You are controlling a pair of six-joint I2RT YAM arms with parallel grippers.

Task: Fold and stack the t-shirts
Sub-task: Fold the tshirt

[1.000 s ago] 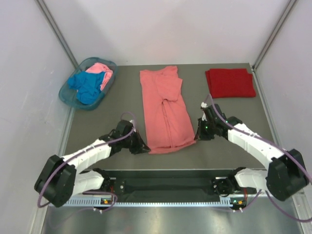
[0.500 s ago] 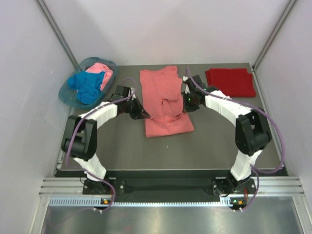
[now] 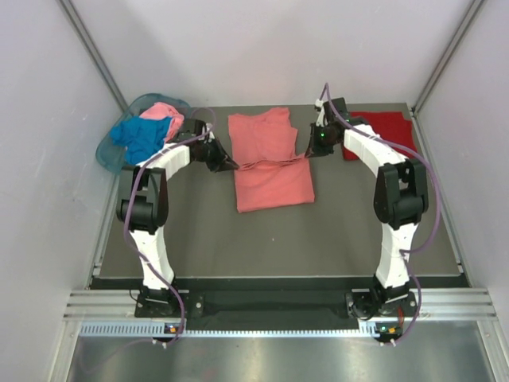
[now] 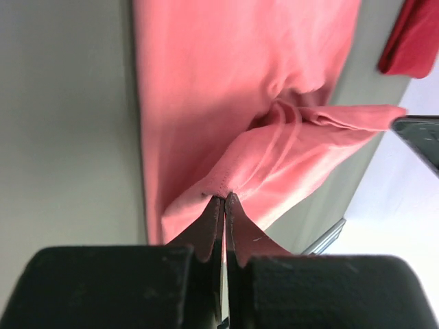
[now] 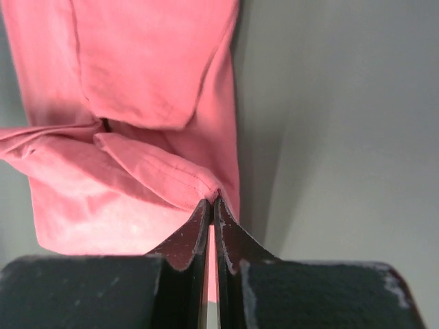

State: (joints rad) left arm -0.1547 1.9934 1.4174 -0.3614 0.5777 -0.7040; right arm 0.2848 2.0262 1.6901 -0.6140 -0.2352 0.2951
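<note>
Your left gripper (image 4: 224, 199) and right gripper (image 5: 211, 201) each pinch a hem corner of the salmon-coral t-shirt (image 3: 273, 179) mid table (image 3: 358, 223), so carry both far evenly, laying hem square across the shirt's middle.

Readable text, all views: none that I can make out.
salmon-coral t-shirt (image 3: 272, 183): plain cloth in the middle of the frame; I can read no print or tag lettering on it.
rail (image 3: 262, 328): along the bottom of the top view; nothing on it is legible to me.
</note>
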